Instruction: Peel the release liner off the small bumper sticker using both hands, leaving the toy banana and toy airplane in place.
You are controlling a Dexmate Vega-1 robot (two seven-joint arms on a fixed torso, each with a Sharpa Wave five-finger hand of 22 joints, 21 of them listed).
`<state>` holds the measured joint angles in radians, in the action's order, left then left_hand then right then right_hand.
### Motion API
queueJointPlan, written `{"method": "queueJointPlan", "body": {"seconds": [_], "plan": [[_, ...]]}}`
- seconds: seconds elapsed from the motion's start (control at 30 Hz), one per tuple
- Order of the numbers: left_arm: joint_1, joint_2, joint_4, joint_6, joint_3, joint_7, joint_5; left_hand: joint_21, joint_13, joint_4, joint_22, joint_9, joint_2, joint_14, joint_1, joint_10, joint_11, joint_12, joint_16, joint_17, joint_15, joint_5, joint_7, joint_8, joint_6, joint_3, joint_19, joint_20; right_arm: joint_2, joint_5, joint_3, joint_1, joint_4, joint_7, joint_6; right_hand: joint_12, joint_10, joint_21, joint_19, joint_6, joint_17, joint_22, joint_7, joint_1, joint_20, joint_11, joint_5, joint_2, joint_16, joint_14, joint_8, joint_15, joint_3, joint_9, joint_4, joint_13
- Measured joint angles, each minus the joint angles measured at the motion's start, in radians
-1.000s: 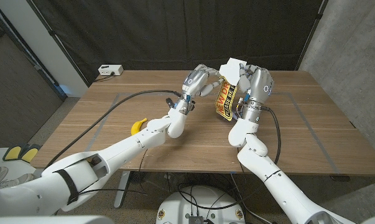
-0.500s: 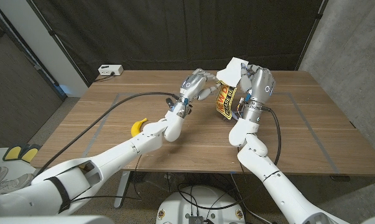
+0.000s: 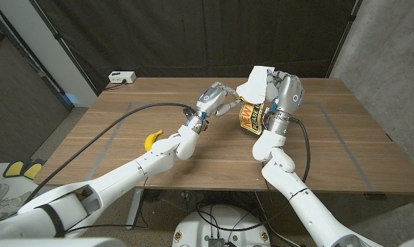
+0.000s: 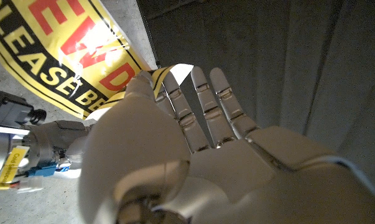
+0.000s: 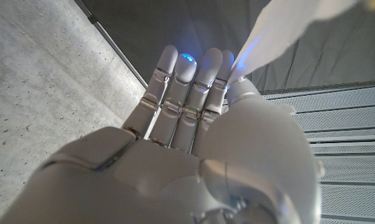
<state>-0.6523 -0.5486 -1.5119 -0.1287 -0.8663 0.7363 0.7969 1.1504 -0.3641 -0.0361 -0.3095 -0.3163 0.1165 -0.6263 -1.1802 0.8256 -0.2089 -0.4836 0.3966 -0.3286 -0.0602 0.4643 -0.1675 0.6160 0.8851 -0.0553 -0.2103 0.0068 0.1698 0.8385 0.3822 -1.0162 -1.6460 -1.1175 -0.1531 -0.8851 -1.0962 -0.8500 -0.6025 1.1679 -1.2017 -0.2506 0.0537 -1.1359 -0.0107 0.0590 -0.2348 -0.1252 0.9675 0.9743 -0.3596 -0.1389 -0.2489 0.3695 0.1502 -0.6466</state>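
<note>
Fingers of both hands pinch the yellow printed bumper sticker (image 3: 252, 114), white paper liner (image 3: 256, 83) partly lifted.
Left hand (image 3: 215, 100), right hand (image 3: 283, 91): thin, floppy, tacky film; likely best gripped by the edges.

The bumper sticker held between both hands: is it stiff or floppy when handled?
Probably floppy: the bumper sticker curves between the left hand and right hand. Its white liner bends away, so likely thin and light. Glossy glare suggests a slippery face.

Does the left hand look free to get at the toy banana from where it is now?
Probably not: the left hand is raised mid-table at the bumper sticker, and the toy banana lies back beside its own forearm.
</note>
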Motion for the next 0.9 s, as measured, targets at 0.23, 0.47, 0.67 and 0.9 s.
{"method": "queueJointPlan", "body": {"seconds": [0.23,0.47,0.67,0.9], "plan": [[-0.025,-0.026,-0.045,0.018,0.017,-0.052,0.004,0.014,-0.005,0.004,-0.004,0.000,0.000,0.001,0.000,0.000,0.000,0.008,-0.006,-0.004,0.001,-0.006,-0.002,0.002,-0.002,-0.004,0.010,0.002,-0.004,0.006,-0.001,-0.001,0.000,0.000,-0.001,0.000,0.000,-0.005,0.000,0.000,-0.005,0.000,0.000,0.000,0.000,0.000,0.008,0.000,0.000,0.002,0.000,0.001,-0.003,0.000,-0.003,0.000],[-0.055,-0.053,-0.092,0.043,0.035,-0.105,0.012,0.026,-0.010,0.004,-0.004,0.000,0.000,0.011,0.000,0.000,0.000,0.016,-0.017,-0.004,0.003,-0.009,-0.002,0.003,-0.002,-0.004,0.018,0.000,-0.009,0.011,-0.003,-0.002,-0.001,0.000,-0.001,0.000,-0.002,-0.013,0.005,0.000,-0.009,0.000,0.000,0.000,-0.005,-0.002,0.008,0.000,-0.007,0.004,0.001,0.000,-0.007,0.000,-0.001,0.000],[-0.089,-0.084,-0.145,0.060,0.055,-0.146,0.023,0.037,-0.014,0.008,-0.004,0.000,0.000,0.014,-0.008,0.000,0.000,0.023,-0.023,-0.008,0.000,-0.016,-0.002,0.003,-0.002,-0.008,0.025,-0.003,-0.012,0.016,-0.003,-0.001,0.001,0.000,-0.001,0.000,-0.002,-0.021,0.011,0.000,-0.009,0.005,0.000,0.000,0.000,-0.002,0.008,0.000,-0.007,0.004,0.002,0.000,-0.011,-0.001,-0.003,0.003],[-0.125,-0.112,-0.194,0.080,0.077,-0.170,0.043,0.054,-0.020,0.012,-0.004,0.000,0.000,0.014,-0.008,0.007,0.000,0.031,-0.027,-0.011,0.000,-0.023,-0.002,0.003,-0.002,-0.012,0.025,-0.003,-0.007,0.013,0.007,0.006,0.005,0.000,-0.001,0.000,0.002,-0.028,0.014,0.000,-0.014,0.005,0.000,0.004,-0.004,0.002,0.015,0.004,-0.015,0.003,0.002,-0.005,-0.017,-0.001,0.000,0.000]]}}
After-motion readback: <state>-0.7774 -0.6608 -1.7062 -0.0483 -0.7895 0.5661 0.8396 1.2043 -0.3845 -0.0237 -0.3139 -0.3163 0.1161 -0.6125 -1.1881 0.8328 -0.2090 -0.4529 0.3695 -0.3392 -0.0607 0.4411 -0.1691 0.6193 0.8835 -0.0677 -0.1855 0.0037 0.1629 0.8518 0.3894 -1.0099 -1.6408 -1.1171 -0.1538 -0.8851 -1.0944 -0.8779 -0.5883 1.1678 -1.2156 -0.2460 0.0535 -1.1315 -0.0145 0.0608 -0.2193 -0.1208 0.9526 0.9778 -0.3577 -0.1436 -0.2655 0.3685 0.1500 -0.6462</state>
